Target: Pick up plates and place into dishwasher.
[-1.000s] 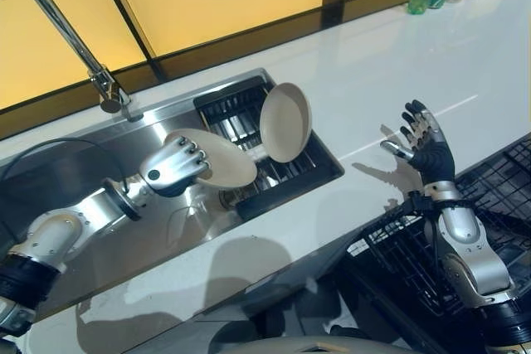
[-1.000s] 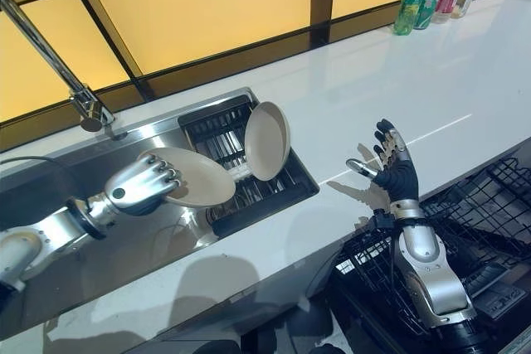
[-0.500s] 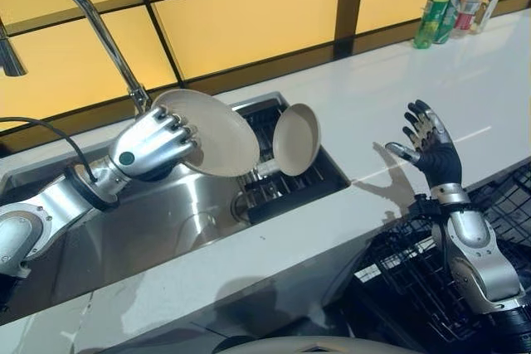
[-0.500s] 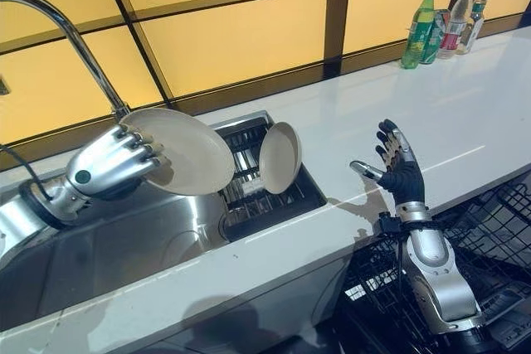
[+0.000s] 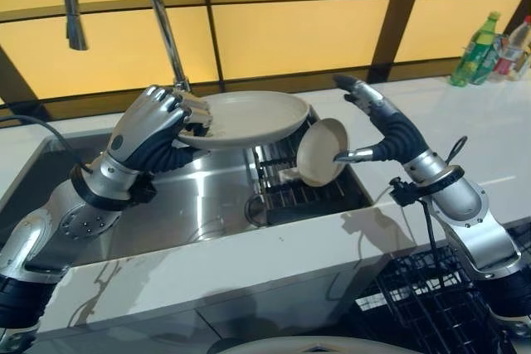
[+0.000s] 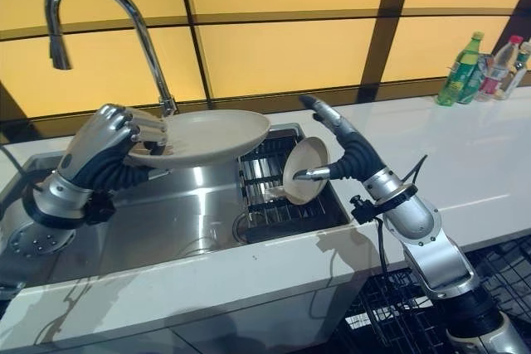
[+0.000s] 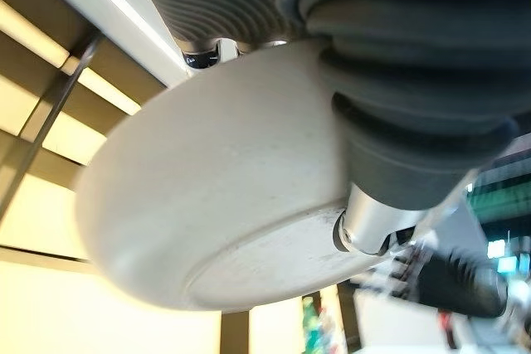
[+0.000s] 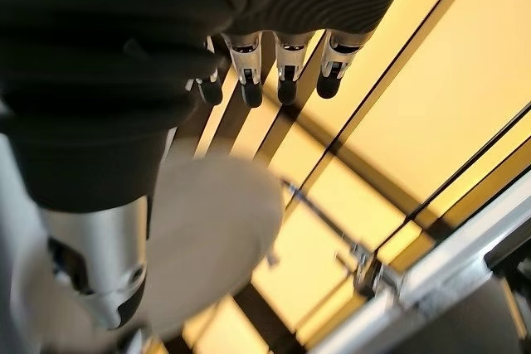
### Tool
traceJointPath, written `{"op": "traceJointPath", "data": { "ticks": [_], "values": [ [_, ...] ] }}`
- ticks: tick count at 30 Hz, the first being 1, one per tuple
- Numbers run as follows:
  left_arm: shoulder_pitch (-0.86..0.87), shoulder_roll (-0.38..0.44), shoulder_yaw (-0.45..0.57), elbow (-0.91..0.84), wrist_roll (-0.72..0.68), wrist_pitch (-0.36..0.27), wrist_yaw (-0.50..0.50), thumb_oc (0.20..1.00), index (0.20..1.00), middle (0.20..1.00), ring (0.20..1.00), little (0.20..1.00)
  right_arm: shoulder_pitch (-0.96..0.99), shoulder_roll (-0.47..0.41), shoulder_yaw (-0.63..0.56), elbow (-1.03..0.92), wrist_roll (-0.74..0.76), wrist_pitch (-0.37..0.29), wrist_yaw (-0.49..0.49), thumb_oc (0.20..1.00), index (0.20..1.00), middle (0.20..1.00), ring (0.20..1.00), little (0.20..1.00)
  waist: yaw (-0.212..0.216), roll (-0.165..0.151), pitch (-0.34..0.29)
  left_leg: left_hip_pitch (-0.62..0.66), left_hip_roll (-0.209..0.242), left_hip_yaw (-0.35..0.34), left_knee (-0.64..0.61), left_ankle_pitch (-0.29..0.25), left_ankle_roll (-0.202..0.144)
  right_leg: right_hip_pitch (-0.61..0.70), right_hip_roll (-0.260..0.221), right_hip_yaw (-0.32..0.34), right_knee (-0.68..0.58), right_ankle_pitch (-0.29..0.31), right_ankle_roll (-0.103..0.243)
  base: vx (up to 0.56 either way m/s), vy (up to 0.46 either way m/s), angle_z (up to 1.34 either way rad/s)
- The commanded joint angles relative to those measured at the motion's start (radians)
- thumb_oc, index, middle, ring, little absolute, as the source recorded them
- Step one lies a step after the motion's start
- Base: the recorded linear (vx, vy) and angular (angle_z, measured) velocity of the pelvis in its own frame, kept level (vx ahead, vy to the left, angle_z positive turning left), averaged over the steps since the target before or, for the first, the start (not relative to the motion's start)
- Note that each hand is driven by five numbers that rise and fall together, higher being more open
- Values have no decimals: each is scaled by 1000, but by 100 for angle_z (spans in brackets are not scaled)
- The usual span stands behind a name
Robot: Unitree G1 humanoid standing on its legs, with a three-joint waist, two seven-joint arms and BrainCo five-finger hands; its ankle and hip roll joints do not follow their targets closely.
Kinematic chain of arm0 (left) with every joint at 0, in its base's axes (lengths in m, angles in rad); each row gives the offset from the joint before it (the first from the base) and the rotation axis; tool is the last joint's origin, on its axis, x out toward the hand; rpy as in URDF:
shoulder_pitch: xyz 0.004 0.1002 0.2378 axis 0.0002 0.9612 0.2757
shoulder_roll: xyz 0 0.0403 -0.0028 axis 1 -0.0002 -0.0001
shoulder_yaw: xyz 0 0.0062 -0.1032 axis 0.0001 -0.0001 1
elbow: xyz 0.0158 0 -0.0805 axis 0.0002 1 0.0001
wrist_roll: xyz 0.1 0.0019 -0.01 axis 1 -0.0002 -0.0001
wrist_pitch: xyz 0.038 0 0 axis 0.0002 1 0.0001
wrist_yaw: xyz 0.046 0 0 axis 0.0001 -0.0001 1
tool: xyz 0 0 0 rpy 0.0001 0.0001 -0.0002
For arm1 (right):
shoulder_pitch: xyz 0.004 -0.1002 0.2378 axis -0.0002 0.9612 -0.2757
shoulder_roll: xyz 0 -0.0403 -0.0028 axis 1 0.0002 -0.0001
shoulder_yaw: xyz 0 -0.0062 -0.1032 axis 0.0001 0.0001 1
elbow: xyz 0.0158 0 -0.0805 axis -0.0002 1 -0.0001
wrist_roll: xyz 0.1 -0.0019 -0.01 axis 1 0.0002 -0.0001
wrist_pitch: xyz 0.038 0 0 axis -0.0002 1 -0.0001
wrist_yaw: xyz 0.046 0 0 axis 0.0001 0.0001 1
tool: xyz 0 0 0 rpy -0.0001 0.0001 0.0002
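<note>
1. Amber window panels with dark frames are seen behind a white desk [image 5: 465,126] into which a steel sink [image 5: 182,209] is set, with a curved tap [image 5: 158,14] rising at its back edge.
2. A large cream plate [image 5: 249,115] is gripped at its rim by the left robot hand [image 5: 153,126], fingers curled over the top and thumb beneath; the plate is held roughly level above the sink, clear of the basin.
3. In the left wrist view, the underside of that plate [image 7: 224,196] is shown pressed against the thumb [image 7: 365,225].
4. The right robot hand [image 5: 377,126] is held out over the sink's right side, fingers straight and spread, thumb pointing towards the plates; nothing is grasped by it.
5. A smaller cream plate [image 5: 322,151] is stood on edge in a dark rack [image 5: 290,192] inside the sink, just beside the right thumb; contact cannot be told.
6. Bottles [image 5: 494,47] are grouped at the far right of the desk, well apart from the hands.
7. A black wire dishwasher rack [image 5: 431,304] is seen below the desk's front edge, under the right arm.
</note>
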Motion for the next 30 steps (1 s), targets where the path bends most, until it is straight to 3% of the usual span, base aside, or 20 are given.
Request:
{"op": "traceJointPath", "data": {
  "ticks": [1, 7, 12, 14, 20, 23, 30],
  "values": [
    [-90, -79, -16, -16, -209, 59, -117, 200, 200, 200, 200, 200, -96, -23, 1, -72, -50, -50, -9, 1000, 1000, 1000, 1000, 1000, 11, 1, -16, 73, -16, -14, 3, -145, 22, -120, 41, -65, 9, 62, 0, -53, -34, 3],
    [-84, -171, -39, -51, -371, 107, -259, 200, 200, 200, 200, 200, -105, 33, 46, -102, -85, -41, 8, 1000, 1000, 1000, 1000, 1000, 17, 2, -14, 70, -18, -16, 2, -147, 24, -121, 44, -61, 4, 64, -5, -48, -21, 0],
    [-72, -216, -58, -80, -432, 143, -351, 200, 200, 200, 200, 200, -99, 60, 59, -105, -134, -39, -36, 1000, 1000, 1000, 1000, 1000, 21, 2, -15, 69, -22, -17, 2, -151, 27, -121, 43, -63, 4, 63, -6, -15, -6, 0],
    [-57, -219, -53, -81, -420, 129, -382, 200, 200, 200, 200, 200, -89, 65, 50, -103, -148, -34, -49, 1000, 1000, 1000, 1000, 1000, 22, 4, -16, 69, -23, -15, 2, -153, 28, -123, 42, -62, 4, 62, -6, -36, 4, 0],
    [-17, -184, -5, -87, -409, 117, -358, 200, 200, 200, 200, 200, -9, 43, -22, -89, -172, -16, -120, 1000, 1000, 1000, 1000, 1000, 18, 11, -25, 66, -24, -4, 2, -156, 32, -127, 36, -74, 4, 62, -2, -6, 1, 0],
    [16, -175, 34, -78, -371, 79, -314, 200, 200, 200, 200, 200, 53, 37, -93, -66, -182, -8, -188, 1000, 1000, 1000, 1000, 1000, 12, 14, -25, 69, -23, 2, 2, -158, 33, -126, 34, -78, 4, 64, -2, 0, 0, 0],
    [69, -172, 111, -83, -393, 59, -330, 200, 200, 200, 200, 200, 129, 51, -240, -30, -144, -48, -236, 1000, 1000, 1000, 1000, 1000, -6, 19, -29, 69, -25, 7, 2, -165, 41, -132, 35, -67, 5, 63, 0, 0, 0, 0]
  ]
}}
